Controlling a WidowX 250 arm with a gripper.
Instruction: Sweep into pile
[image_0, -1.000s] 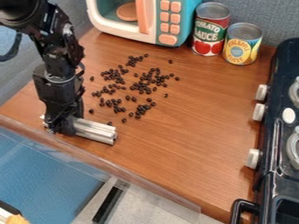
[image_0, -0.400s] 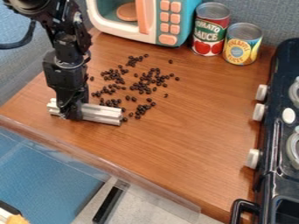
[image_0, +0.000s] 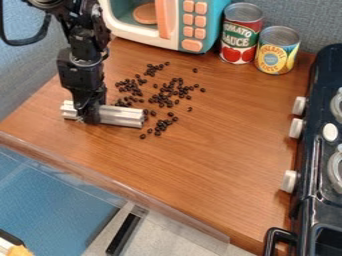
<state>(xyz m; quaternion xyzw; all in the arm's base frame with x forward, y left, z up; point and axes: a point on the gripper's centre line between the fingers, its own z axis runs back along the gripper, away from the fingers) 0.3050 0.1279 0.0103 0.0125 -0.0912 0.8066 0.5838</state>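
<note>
1. Many small, dark, rounded beans (image_0: 161, 98) are lying scattered over the brown wooden counter (image_0: 220, 140), in its upper middle part. They are looking nearly black and glossy, like coffee beans.
2. The beans are forming loose, uneven clumps (a ragged patch rather than one neat pile). The thickest clump is sitting near the middle of the patch, a small one is sitting at the top, and another is trailing toward the bottom. A few single beans are lying apart at the right.
3. The black gripper (image_0: 88, 119) is pointing down at the left of the beans, and its claw is pinching a silvery bar (image_0: 124, 115).
4. The bar is showing long grooves and is sticking out on both sides of the claw, its right end pointing toward the beans. It is perhaps touching the nearest ones; the view is making that hard to tell.
5. Behind the beans, a toy microwave (image_0: 174, 37) and two cans (image_0: 242, 35) are standing.
</note>
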